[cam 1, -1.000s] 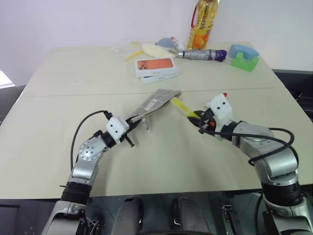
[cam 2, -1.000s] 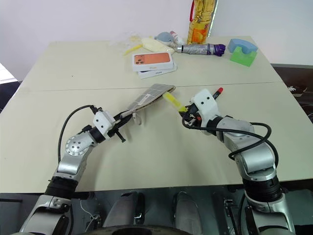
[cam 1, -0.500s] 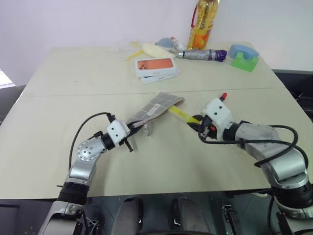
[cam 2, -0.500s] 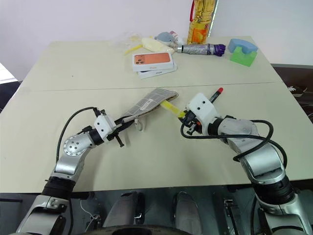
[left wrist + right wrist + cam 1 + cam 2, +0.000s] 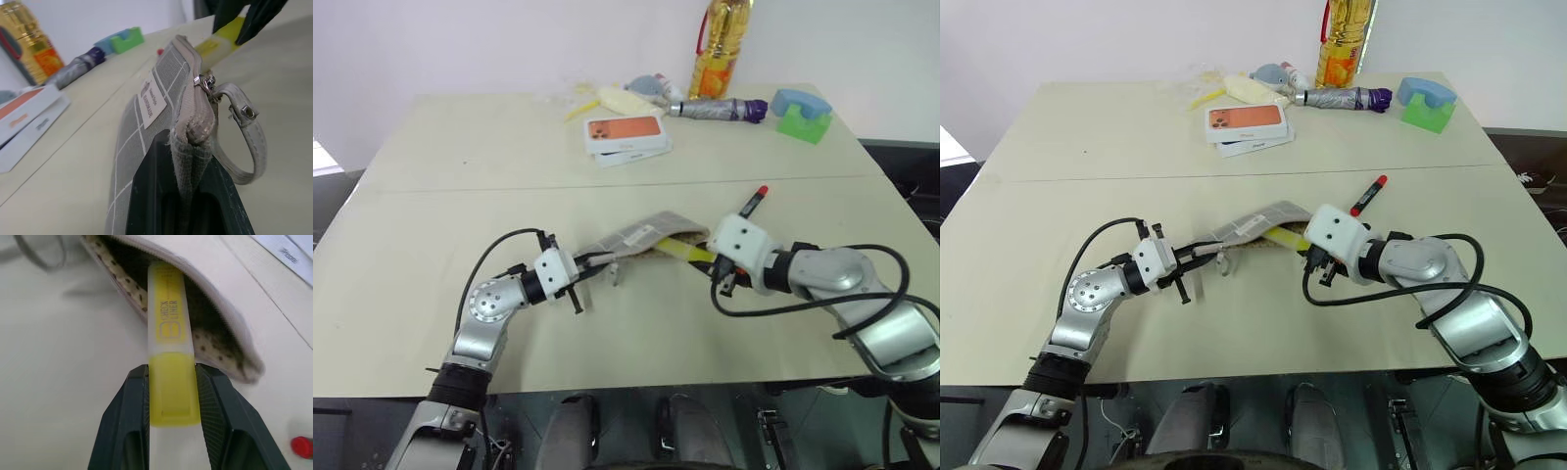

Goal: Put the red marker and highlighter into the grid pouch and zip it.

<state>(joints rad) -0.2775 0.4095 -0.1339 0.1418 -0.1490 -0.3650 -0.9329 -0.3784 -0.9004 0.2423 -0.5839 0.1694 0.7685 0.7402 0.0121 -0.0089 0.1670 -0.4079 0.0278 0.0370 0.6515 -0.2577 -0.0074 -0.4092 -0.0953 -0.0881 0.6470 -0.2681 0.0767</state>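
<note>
The grid pouch [image 5: 641, 235] is held up above mid-table with its mouth open toward my right gripper. My left gripper [image 5: 188, 152] is shut on the pouch's near end beside the zipper pull [image 5: 204, 83] and wrist strap [image 5: 247, 142]. The yellow highlighter [image 5: 171, 347] is held by its cap in my right gripper [image 5: 172, 377], which is shut on it; its front end is inside the pouch's dotted lining [image 5: 215, 340]. The red marker [image 5: 752, 201] lies on the table just beyond my right gripper.
At the far edge of the table are white boxes with an orange top [image 5: 626, 132], a grey folded umbrella [image 5: 720, 108], a yellow oil bottle [image 5: 717, 49] and a green and blue object [image 5: 803, 116]. A seam [image 5: 460, 186] crosses the table.
My right gripper has rolled and pushed the highlighter's tip from outside the pouch into its mouth. The left gripper has turned the pouch to the right and lowered its far end.
</note>
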